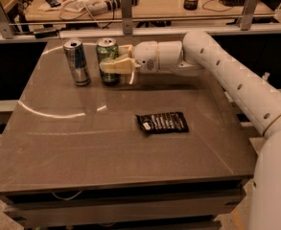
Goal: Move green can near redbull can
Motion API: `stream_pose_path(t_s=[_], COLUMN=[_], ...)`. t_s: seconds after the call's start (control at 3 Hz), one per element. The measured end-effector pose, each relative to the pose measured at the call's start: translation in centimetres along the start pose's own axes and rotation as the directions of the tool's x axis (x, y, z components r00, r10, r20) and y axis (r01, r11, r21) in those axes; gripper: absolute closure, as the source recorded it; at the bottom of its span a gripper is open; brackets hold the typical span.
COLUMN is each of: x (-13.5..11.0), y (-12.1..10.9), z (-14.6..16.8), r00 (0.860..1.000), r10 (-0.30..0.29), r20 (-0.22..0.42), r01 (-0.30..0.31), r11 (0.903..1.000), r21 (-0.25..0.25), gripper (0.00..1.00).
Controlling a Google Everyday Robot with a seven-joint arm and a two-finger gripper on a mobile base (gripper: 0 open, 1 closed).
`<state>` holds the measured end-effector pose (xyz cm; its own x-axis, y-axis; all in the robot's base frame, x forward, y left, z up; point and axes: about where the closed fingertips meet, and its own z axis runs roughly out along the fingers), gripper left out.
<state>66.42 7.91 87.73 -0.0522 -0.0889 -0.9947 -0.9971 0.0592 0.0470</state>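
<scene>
The green can (pixel 107 56) stands upright at the back left of the table, with pale markings and a silver top. My gripper (pixel 112 61) reaches in from the right and is shut on the green can, with one cream finger (pixel 116 66) across its front. The redbull can (pixel 77 62), slim, blue and silver, stands upright just left of the green can with a small gap between them.
A black snack packet (pixel 162 122) lies flat near the middle right of the dark table (pixel 82 147). My white arm (pixel 226 75) stretches across the back right. A rail with metal posts (pixel 126 11) and a cluttered desk lie behind the table.
</scene>
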Motion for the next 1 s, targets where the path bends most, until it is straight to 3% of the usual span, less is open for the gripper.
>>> stream_pose_path(t_s=[0.67,1.0], x=[0.2,0.1], y=[1.0,1.1], z=[1.9,2.2], r00=[1.000,1.000], r10=[-0.009,-0.009], r20=[0.022,0.022], r01=[0.010,0.010], r11=[0.9983,0.9981], r21=[-0.057,-0.062], gripper=[1.00,0.83])
